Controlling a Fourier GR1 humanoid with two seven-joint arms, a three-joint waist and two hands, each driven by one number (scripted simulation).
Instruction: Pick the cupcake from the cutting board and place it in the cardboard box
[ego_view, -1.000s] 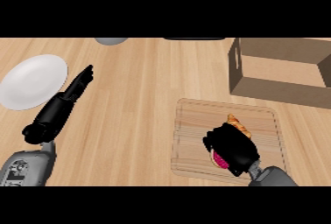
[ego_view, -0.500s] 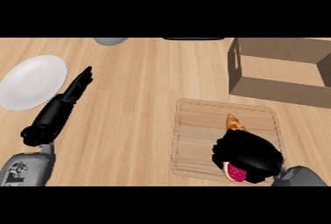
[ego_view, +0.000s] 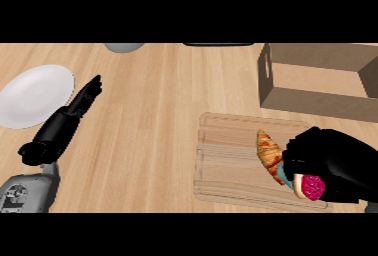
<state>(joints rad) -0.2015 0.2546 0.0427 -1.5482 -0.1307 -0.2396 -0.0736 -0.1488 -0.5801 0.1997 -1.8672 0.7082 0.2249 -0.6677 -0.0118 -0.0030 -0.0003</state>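
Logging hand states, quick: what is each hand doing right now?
Left hand: open, fingers straight, holding nothing.
Right hand: shut on the cupcake.

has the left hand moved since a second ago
No. The left hand lies straight-fingered on the counter, just right of the white plate, as before.

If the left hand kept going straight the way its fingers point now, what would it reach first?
Bare counter first; the left hand points up and slightly right, passing right of the white plate, roughly toward the grey object at the far edge.
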